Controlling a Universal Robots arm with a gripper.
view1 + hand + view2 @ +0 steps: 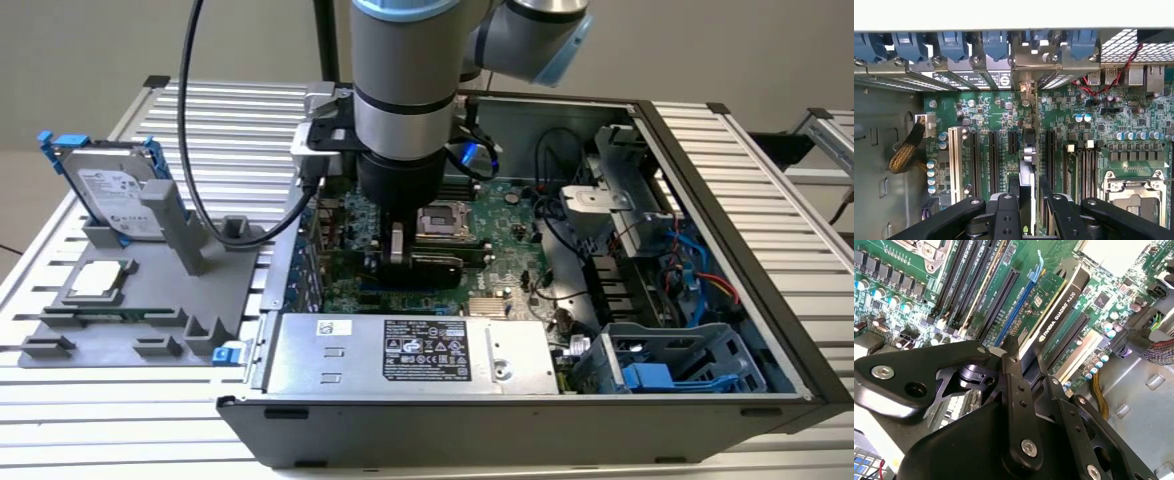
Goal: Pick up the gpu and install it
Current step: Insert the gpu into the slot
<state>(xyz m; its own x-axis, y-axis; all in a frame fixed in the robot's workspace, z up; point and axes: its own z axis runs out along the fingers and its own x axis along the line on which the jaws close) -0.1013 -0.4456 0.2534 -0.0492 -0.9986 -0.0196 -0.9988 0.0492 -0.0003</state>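
The tool (1021,365) is closed on the top edge of the gpu (1061,307), which stands on edge inside the open computer case (747,190), over an expansion slot on the motherboard (514,215). In the first wrist view the card (1026,165) runs edge-on toward the rear bracket opening (1026,65). To seat it well, I judge the card must stay upright and parallel to its slot, bracket end lined up with that opening, pressure straight down and even. The tool's fingers (1019,390) are matte black metal links with bolts; the gpu shows a glossy black shroud with a pale edge; the motherboard is green, studded with cylindrical capacitors and long black slots.
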